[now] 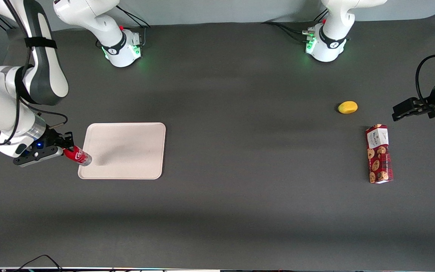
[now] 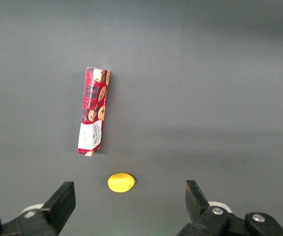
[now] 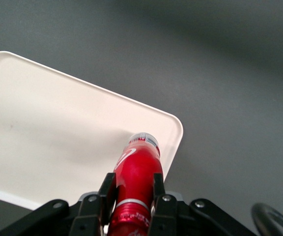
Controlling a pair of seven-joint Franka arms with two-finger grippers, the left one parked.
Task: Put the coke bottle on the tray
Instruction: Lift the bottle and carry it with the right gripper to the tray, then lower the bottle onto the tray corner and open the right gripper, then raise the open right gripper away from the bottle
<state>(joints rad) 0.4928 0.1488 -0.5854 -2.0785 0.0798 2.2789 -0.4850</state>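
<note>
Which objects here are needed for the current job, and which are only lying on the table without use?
Needed: coke bottle, gripped in the end effector over the tray's edge; tray.

Only lying about, toward the parked arm's end: red cookie box; yellow lemon-like object.

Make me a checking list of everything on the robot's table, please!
Surface: dark grey table, flat.
Job's things: coke bottle held tilted at the edge of the tray; tray otherwise bare.
Clutter: red cookie box and small yellow object, toward the parked arm's end.
Grippers: gripper, jaws shut on the bottle near its cap.
Cables: black cables by the arm bases.
Surroundings: other white robot arms at the table's back edge.
</note>
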